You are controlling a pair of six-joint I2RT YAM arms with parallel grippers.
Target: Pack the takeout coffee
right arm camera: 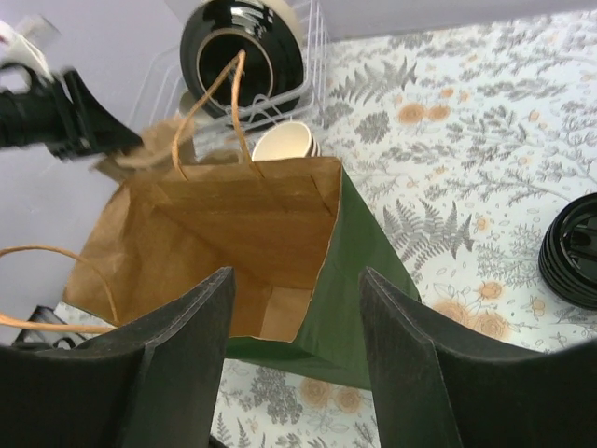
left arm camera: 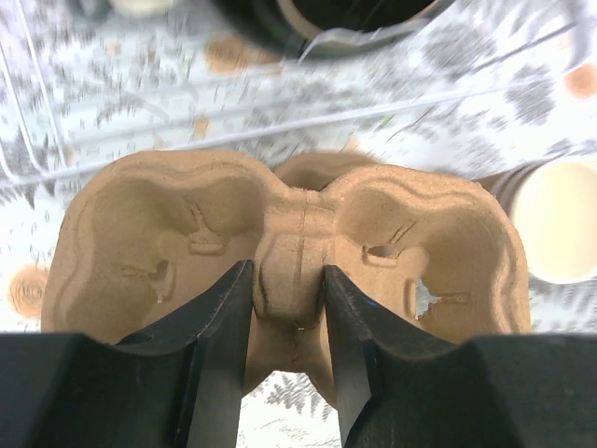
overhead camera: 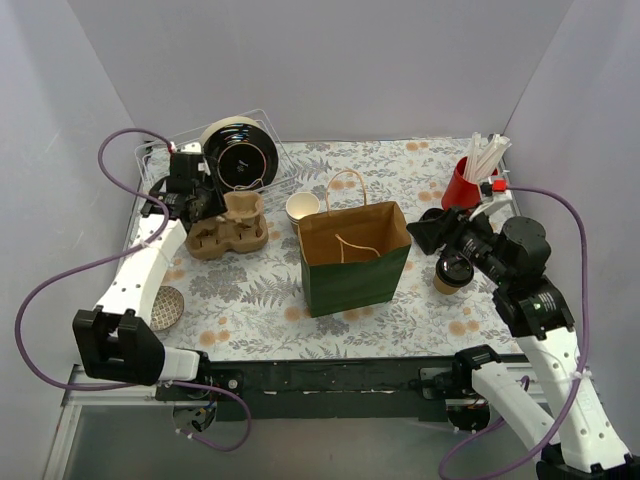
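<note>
The takeout coffee (overhead camera: 453, 273), a tan cup with a black lid, stands right of the green-and-brown paper bag (overhead camera: 353, 257), partly hidden under my right arm. My right gripper (overhead camera: 428, 231) hovers open and empty just above and left of it, facing the bag's open mouth (right arm camera: 233, 233). In the right wrist view the gripper (right arm camera: 297, 291) holds nothing and the coffee is out of sight. At the back left, my left gripper (overhead camera: 200, 205) is shut on the middle ridge of a brown pulp cup carrier (overhead camera: 228, 237). In the left wrist view the gripper (left arm camera: 287, 280) pinches the carrier (left arm camera: 140, 233).
A clear rack (overhead camera: 270, 130) with black dishes (overhead camera: 240, 155) sits at the back left. A lidless cup (overhead camera: 302, 207) stands behind the bag. A red holder of straws (overhead camera: 463, 186) is back right. A stack of black lids (right arm camera: 574, 250) lies right of the bag. A round brown disc (overhead camera: 166, 308) lies front left.
</note>
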